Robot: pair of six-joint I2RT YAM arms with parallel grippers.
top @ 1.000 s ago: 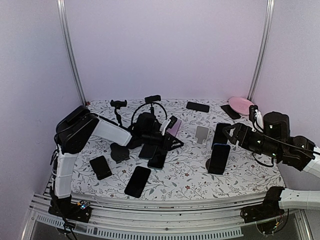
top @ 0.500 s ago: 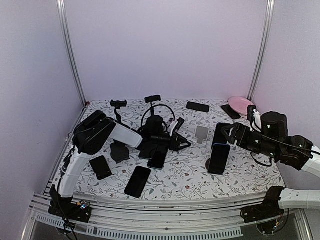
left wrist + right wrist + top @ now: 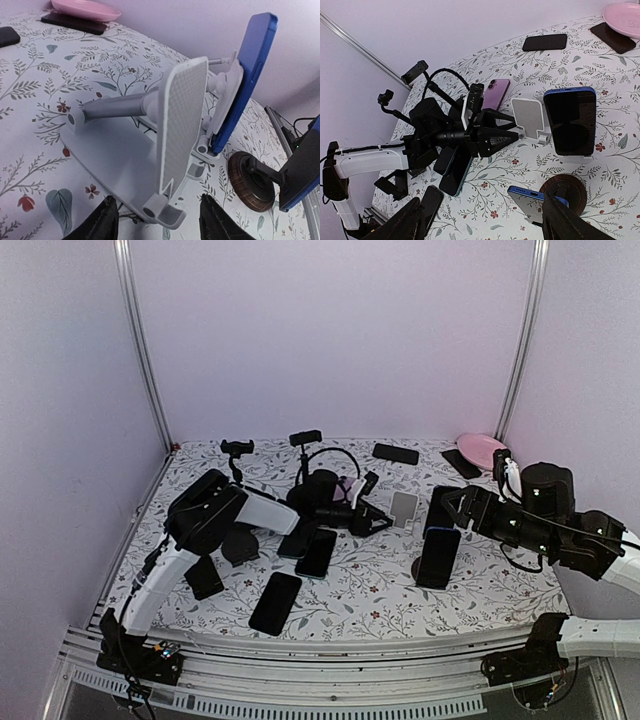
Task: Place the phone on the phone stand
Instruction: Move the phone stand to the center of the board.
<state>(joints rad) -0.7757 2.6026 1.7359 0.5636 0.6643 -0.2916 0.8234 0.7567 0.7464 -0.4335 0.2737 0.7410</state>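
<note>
An empty white phone stand (image 3: 180, 125) stands right in front of my left gripper (image 3: 160, 227), whose jaws are open and empty on either side of its foot. In the top view the left gripper (image 3: 375, 523) reaches up to this stand (image 3: 404, 508). Behind it, a blue phone (image 3: 250, 75) leans on a second white stand. Another blue phone (image 3: 535, 200) sits on a round wooden-base stand (image 3: 252, 180). My right gripper (image 3: 487, 230) is open and empty, hovering above that stand, seen at the right in the top view (image 3: 462, 508).
Several loose dark phones lie around the left arm (image 3: 275, 602), (image 3: 316, 552), (image 3: 203, 578), and a pink phone (image 3: 495, 92) behind it. Two black clamp stands (image 3: 237, 448), (image 3: 305, 438) stand at the back. A pink plate (image 3: 482, 448) sits at the back right beside a black phone (image 3: 395, 453).
My left arm has stretched to the right, bringing its open gripper from the phone pile up to the white stand. The right arm has hardly moved.
</note>
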